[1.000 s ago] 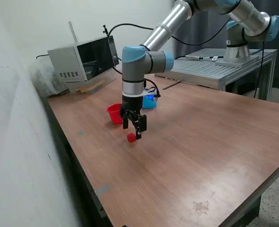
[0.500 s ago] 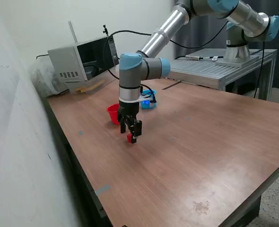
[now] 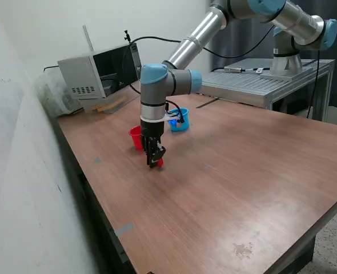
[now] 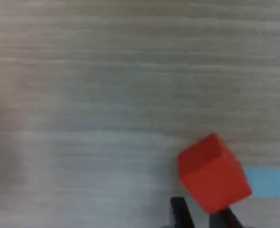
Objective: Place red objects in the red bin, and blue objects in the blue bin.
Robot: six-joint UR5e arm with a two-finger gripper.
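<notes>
While lowered onto the wooden table, gripper points straight down, black fingertips at the tabletop. Shows those tips in the wrist view as two dark blurred wedges right against the red cube; cannot tell whether clamped on it or loose, since the fingers cover most of the cube in the exterior view and only a sliver of red peeks out beside them. Sits tilted in the wrist view, that cube: one corner up, plain matte faces, sharp edges. Lies just beside the cube a small pale blue rectangle, flat on the table surface.

Just behind the gripper, toward the exterior view's left, stands the red cup, round, slightly tapered, smooth plastic, partly hidden by the wrist. Farther back from the gripper, toward the exterior view's right, stands the light blue cup, same round shape, with a black cable looping in front of it. Rises above the gripper a grey metal arm with pale blue joint caps. Spreads wide around the gripper a brown tabletop with fine straight grain, matte, faintly scuffed. Well behind the gripper, at the table's far corner, rests a boxy grey appliance with a dark door.
</notes>
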